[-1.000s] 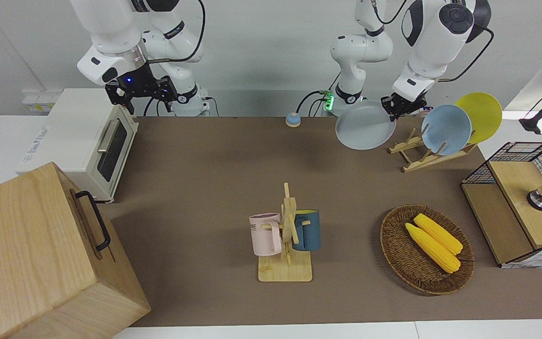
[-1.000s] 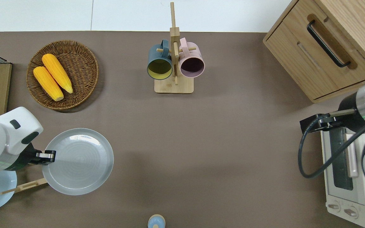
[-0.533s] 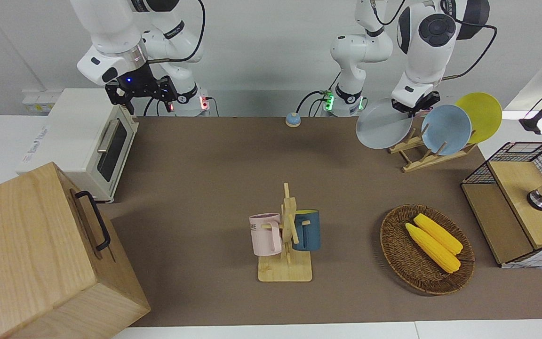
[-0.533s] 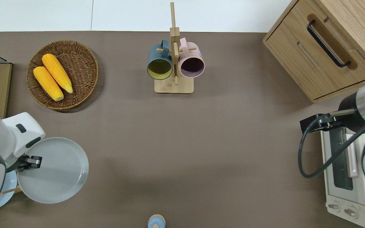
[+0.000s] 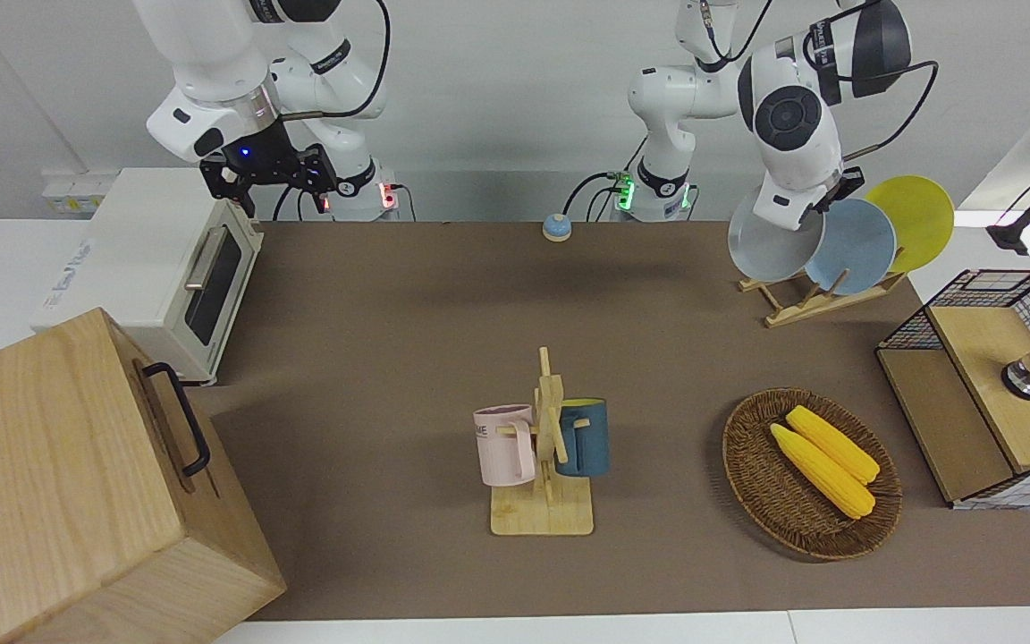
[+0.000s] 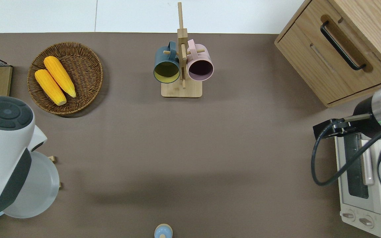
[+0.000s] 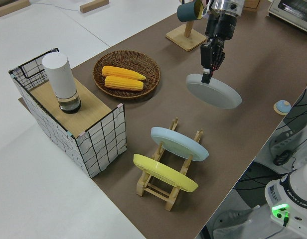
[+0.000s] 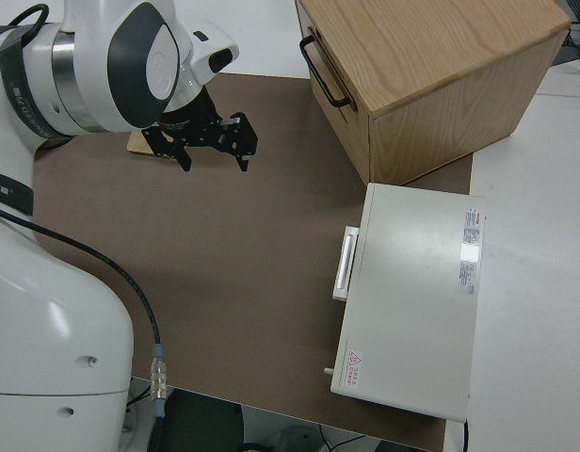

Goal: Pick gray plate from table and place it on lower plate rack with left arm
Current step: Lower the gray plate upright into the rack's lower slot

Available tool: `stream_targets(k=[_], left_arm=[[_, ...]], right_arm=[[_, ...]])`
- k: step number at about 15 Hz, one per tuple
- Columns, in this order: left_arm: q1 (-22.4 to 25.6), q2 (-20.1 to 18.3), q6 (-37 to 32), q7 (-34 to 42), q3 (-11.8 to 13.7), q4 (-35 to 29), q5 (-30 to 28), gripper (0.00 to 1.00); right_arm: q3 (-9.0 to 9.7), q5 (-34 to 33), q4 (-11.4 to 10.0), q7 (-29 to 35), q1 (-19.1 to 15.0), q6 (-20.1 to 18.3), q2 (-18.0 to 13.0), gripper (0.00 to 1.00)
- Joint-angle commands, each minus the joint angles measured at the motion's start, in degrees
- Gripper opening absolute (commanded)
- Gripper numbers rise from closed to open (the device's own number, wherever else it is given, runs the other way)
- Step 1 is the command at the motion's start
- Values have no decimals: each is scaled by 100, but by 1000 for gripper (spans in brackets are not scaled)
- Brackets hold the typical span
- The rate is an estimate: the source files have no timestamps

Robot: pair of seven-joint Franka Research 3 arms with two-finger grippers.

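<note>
My left gripper (image 7: 207, 76) is shut on the rim of the gray plate (image 7: 216, 93) and holds it tilted in the air. In the overhead view the gray plate (image 6: 41, 188) is over the free end of the lower plate rack (image 7: 158, 191), and the arm hides the gripper. In the front view the gray plate (image 5: 770, 246) overlaps the sky-blue plate (image 5: 859, 246). The sky-blue plate and a yellow plate (image 5: 916, 219) stand in the rack (image 5: 801, 302). My right arm is parked, its gripper (image 5: 269, 174) open and empty.
A wicker basket (image 5: 747, 483) holds two corn cobs. A wooden mug stand (image 5: 546, 429) carries a pink and a blue mug mid-table. A wire-sided box (image 5: 971, 358) stands beside the rack. A toaster oven (image 5: 166, 259), a wooden cabinet (image 5: 59, 483) and a small bell (image 5: 556, 227) are also on the table.
My left arm has carried the gray plate toward the left arm's end of the table, over the rack, and tilted it more upright. The right arm has not moved.
</note>
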Motion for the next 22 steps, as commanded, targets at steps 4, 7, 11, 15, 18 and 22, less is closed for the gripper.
stream_targets(k=[4,7,11,15,18,22], left_arm=[[-29,254,-179,-498,-93,-307,1095,0],[33,236,137,-515,-32,-544,1202,0],[121,262,480,-856,-13,-895,1210,0],[138,429,682,-1148,-13,-1063,1193,0],[252,570,858,-1148,-13,-1063,1140,0],[497,597,1104,-999,13,-1055,974,60]], right_arm=[[121,-37,41,68,-132,-70,-12,983],[113,-37,41,68,-132,-62,-20,983],[121,-37,41,68,-132,-62,-12,983],[121,-37,41,68,-132,-62,-12,983],[113,-37,41,68,-132,-62,-12,983],[113,-37,41,68,-132,-62,-12,983]])
